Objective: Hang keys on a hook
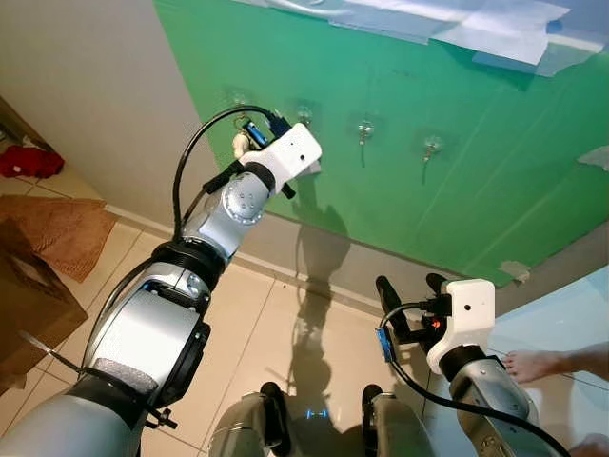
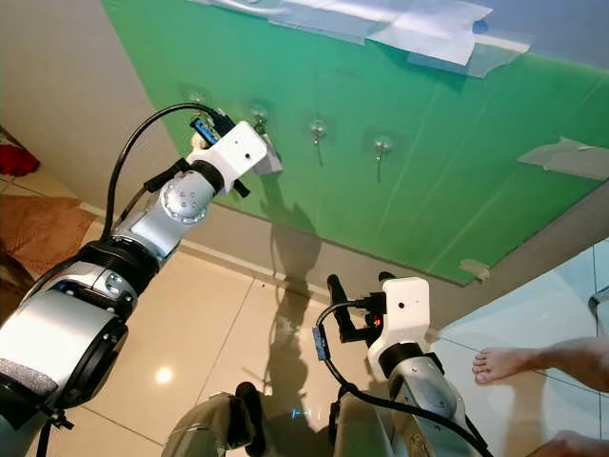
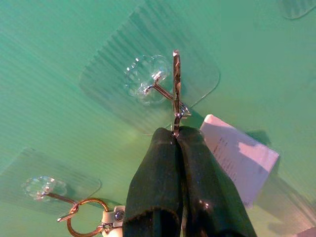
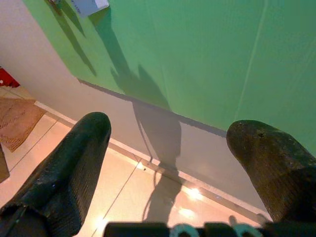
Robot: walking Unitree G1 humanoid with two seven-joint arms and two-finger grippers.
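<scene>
Left claw [image 3: 177, 136], arm raised, pinches key ring [image 3: 176, 91] at hook [image 3: 160, 88].

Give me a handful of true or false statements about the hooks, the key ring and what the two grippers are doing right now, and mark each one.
1. The left gripper is shut on a key ring held right at a clear adhesive hook. True.
2. The right gripper is clamped on a set of keys. False: its fingers are spread apart with nothing between them, low down near the floor.
3. The hooks are stuck on a green board. True.
4. The neighbouring hook carries nothing. False: another ring already hangs from it.
5. A white paper tag lies beside the left gripper's fingers. True.
</scene>
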